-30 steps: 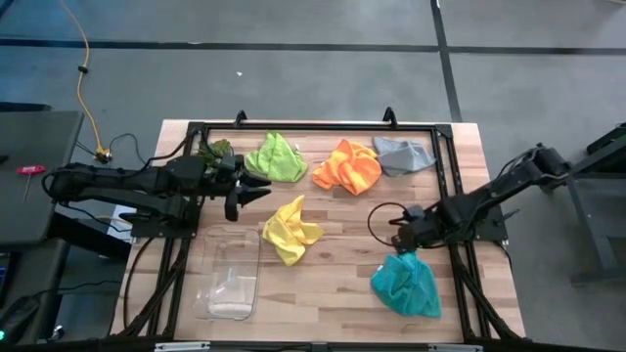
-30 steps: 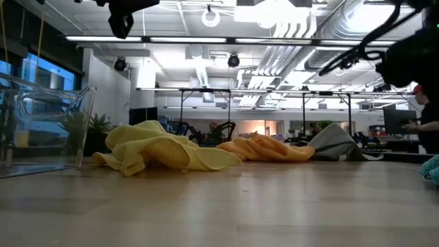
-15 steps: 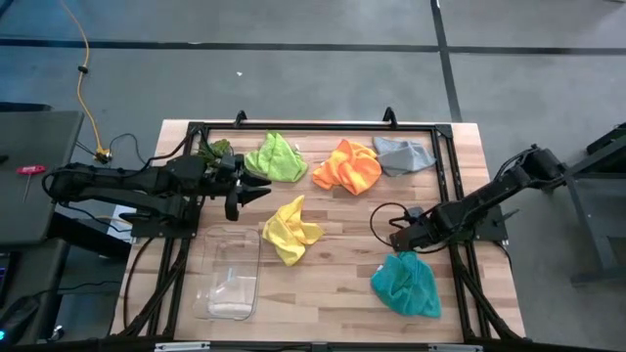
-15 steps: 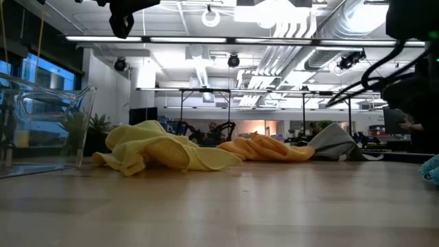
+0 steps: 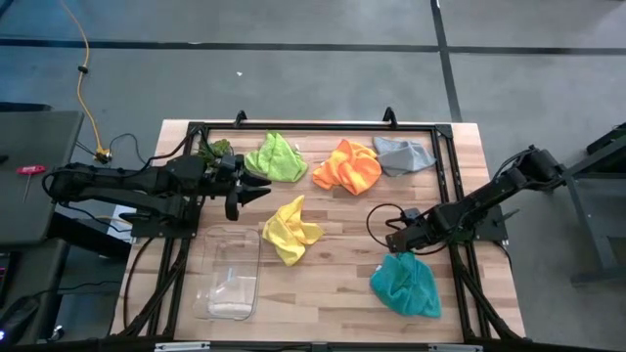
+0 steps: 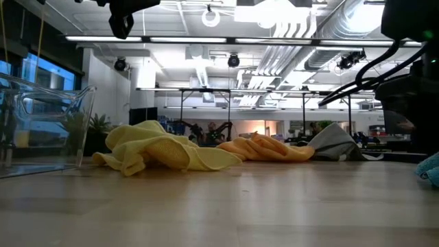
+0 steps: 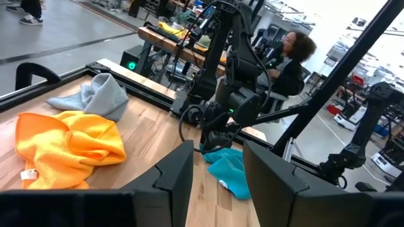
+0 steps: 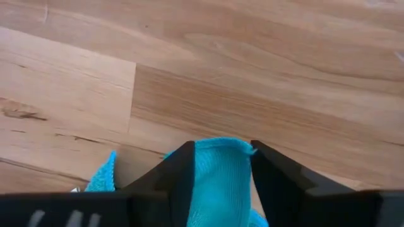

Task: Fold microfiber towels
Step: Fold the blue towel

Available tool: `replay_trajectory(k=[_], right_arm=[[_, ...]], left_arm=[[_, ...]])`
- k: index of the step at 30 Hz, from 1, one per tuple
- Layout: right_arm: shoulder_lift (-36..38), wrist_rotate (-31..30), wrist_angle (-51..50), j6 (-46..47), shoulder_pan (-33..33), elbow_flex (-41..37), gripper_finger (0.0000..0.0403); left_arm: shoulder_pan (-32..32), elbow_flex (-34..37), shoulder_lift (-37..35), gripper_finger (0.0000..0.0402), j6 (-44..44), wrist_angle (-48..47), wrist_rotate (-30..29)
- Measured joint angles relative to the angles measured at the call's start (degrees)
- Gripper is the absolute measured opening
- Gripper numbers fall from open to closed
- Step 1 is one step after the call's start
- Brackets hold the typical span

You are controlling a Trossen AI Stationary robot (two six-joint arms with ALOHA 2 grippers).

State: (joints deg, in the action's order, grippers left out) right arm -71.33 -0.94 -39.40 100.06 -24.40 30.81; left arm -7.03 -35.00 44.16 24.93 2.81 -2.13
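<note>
Right wrist view: the right hand (image 8: 221, 183) is closing its fingers on an upper edge of the teal towel (image 5: 406, 286), which lies crumpled at the tabletop's (image 5: 342, 284) near right. High view: the left hand (image 5: 256, 190) hovers partly open and empty beside the lime green towel (image 5: 276, 156), above the yellow towel (image 5: 290, 230).

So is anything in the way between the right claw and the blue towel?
No, nothing visible. The right claw is already at the teal towel, with a fold of the cloth between its fingers. Only bare table lies beyond it.
</note>
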Motion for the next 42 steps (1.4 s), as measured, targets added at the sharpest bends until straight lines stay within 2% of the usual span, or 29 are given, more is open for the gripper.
replay_trajectory(k=[10, 16, 21, 25, 29, 33, 36, 42], right_arm=[[2.3, 0.3, -0.2, -3.1, 0.0, 0.3, 0.0012], [6.9, -4.3, -1.6, -7.8, 0.0, 4.3, 0.0003], [10.2, -14.5, -1.6, -20.9, 0.4, 12.3, 0.0001], [10.1, -18.4, -0.7, -39.9, 1.8, 22.0, 0.0001], [8.1, -15.9, 1.0, -58.5, 3.2, 31.6, 0.0001], [5.4, -8.7, 1.4, -68.4, 3.5, 38.1, 0.0000], [4.0, -4.9, 1.1, -69.3, 2.4, 38.9, 0.0000], [2.8, -6.8, 0.8, -65.0, 0.6, 36.2, 0.0000]], left_arm=[[0.0, 0.0, 0.0, 0.0129, 0.0, 0.0, 0.0], [0.0, 0.0, 0.0, 0.0129, 0.0, 0.7, 0.0], [0.0, 0.0, 0.0, 0.0129, 0.4, 7.1, 0.0], [0.0, -0.2, 0.3, 0.0129, -0.2, 14.9, 0.0], [0.0, -4.0, 1.9, 0.0129, -4.6, 15.3, 0.0], [0.0, -8.7, 6.0, 0.0129, -8.4, 14.2, 0.5], [0.0, -12.0, 10.2, 0.0129, -10.6, 10.6, 1.8], [0.1, -13.8, 21.2, 0.0129, -9.4, 6.3, 6.3]])
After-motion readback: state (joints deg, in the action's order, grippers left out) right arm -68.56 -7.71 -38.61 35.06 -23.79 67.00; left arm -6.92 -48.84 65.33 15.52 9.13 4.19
